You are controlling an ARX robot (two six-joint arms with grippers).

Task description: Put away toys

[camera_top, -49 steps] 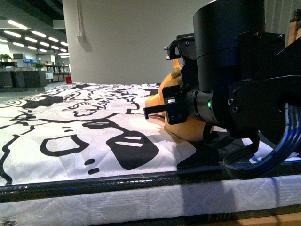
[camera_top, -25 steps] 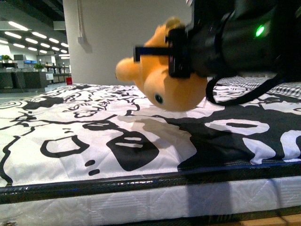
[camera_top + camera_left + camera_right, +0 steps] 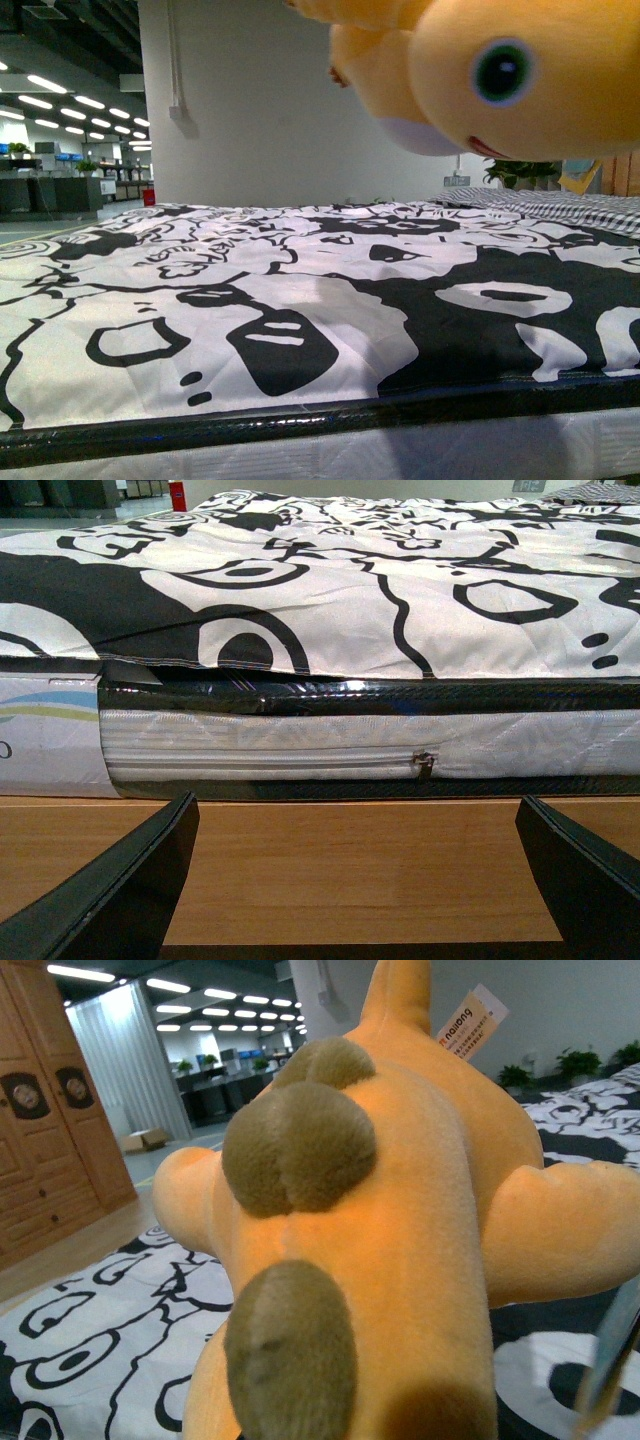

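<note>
Plush toy (image 3: 520,80) hangs clear above the bed (image 3: 300,300), toward its near right corner, cut off at the top; its body hides the right jaws gripping it, bar one blurred finger (image 3: 610,1360). Left gripper (image 3: 355,810): jaws wide apart, empty, facing the bed's side edge

Strip lights (image 3: 62,84) glow in the dim hall; the bed (image 3: 300,290) is evenly lit. The toy (image 3: 520,80) looms close and blurred; glare streaks the bed's plastic-wrapped edge.

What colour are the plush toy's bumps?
Olive-brown bumps on the plush toy; best in right wrist view.
</note>
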